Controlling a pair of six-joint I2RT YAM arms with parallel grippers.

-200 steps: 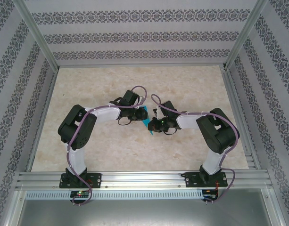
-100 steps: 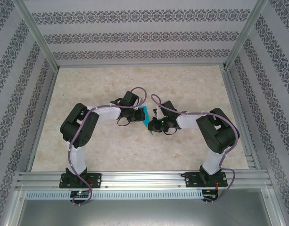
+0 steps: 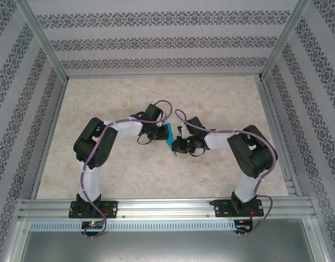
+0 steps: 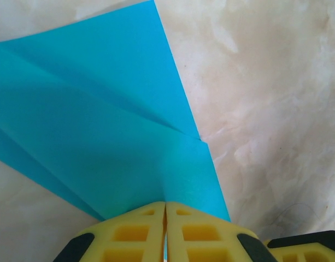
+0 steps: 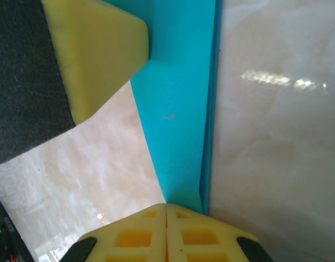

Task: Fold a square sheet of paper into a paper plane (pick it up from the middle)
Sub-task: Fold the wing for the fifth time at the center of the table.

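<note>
The square sheet of paper (image 3: pixel 169 134), bright cyan-blue and folded into layered flaps, lies on the middle of the table between both arms. My left gripper (image 3: pixel 161 131) is shut and presses down on top of it. In the left wrist view the paper (image 4: pixel 101 136) fans out from the closed yellow fingertips (image 4: pixel 165 210), showing creases and an overlapping flap. My right gripper (image 3: pixel 178 146) is shut on its narrow end. From the right wrist, the paper (image 5: pixel 181 109) is a narrow layered strip running up from the closed gripper (image 5: pixel 166 210) to the left gripper's yellow finger (image 5: pixel 96 49).
The table (image 3: pixel 222 103) is pale marble-patterned, fenced by aluminium rails (image 3: pixel 156 207) at the near edge and patterned walls on three sides. Purple cables loop over both wrists.
The left arm's elbow has shifted right and up, and its jaws have closed a little tighter. The right arm has stayed put.
</note>
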